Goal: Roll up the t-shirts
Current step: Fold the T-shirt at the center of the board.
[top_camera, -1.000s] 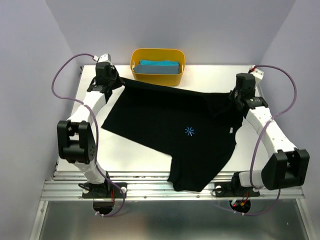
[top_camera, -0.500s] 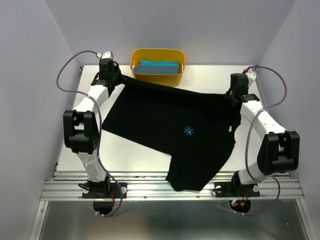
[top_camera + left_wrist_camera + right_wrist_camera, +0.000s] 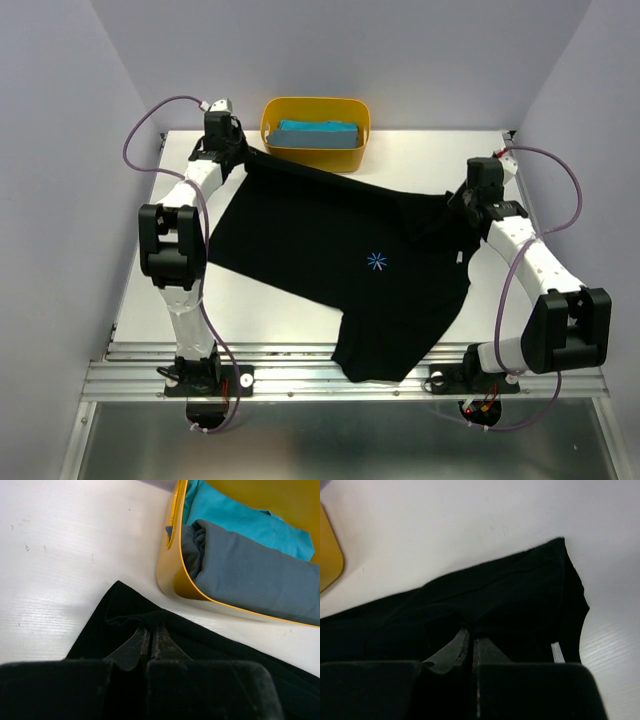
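The large black t-shirt lies spread on the white table, with a small blue mark at its middle and its lower part hanging over the near edge. My left gripper is shut on its far left corner, next to the yellow tub; the pinch also shows in the left wrist view. My right gripper is shut on the shirt's right edge, also shown in the right wrist view. The teal-blue t-shirt lies folded in the tub, also visible in the left wrist view.
The yellow plastic tub stands at the back of the table and also holds a grey folded cloth. Grey walls close in on both sides. A metal rail runs along the near edge.
The left arm has reached farther back with its corner of the shirt. The right gripper has moved slightly toward the near left and down.
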